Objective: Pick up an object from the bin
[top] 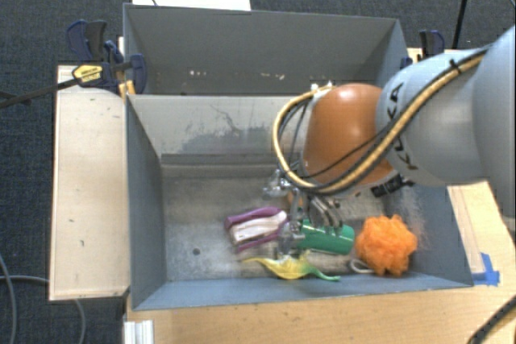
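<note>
Green toy (329,238) near the bin's (147,197) front sits at your pincer (299,230), not yet lifted; you cannot tell whether it is clenched.

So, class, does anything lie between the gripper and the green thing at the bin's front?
Nothing visible does. The gripper is right at one end of the green thing; the purple thing and the yellow thing lie beside, not between.

A green cylinder (332,239) lies on its side near the front wall of the bin (145,197). A purple-and-white piece (256,225) lies just left, a yellow thing (284,268) in front, an orange fuzzy ball (387,244) right
</note>
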### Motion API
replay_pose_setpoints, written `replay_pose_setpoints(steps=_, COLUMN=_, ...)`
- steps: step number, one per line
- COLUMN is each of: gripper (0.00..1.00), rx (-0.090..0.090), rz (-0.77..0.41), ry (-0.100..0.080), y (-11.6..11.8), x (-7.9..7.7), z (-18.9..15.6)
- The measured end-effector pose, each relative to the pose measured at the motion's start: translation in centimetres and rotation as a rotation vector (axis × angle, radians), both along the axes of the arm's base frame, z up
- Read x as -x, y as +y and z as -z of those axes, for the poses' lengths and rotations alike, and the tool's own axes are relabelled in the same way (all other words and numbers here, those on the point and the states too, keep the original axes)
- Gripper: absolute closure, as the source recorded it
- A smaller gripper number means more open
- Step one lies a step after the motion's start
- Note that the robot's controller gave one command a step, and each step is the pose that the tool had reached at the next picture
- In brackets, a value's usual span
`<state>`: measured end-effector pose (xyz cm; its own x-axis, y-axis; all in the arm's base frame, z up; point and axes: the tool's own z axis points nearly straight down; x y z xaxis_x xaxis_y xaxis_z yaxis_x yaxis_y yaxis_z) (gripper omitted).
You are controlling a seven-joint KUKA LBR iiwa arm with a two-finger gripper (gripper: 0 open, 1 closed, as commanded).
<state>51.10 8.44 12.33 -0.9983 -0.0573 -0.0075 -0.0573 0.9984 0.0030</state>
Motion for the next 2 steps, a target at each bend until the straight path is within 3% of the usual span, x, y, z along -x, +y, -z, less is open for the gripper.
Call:
replay_pose_setpoints(steps=1, gripper=0.0, rx=0.001, rz=-0.119, ry=-0.022, y=-0.29, x=1.47, z=3.42)
replay_pose_setpoints(steps=2, gripper=0.0, rx=0.0, rz=-0.137, ry=-0.03, y=-0.03, x=1.55, z=3.53)
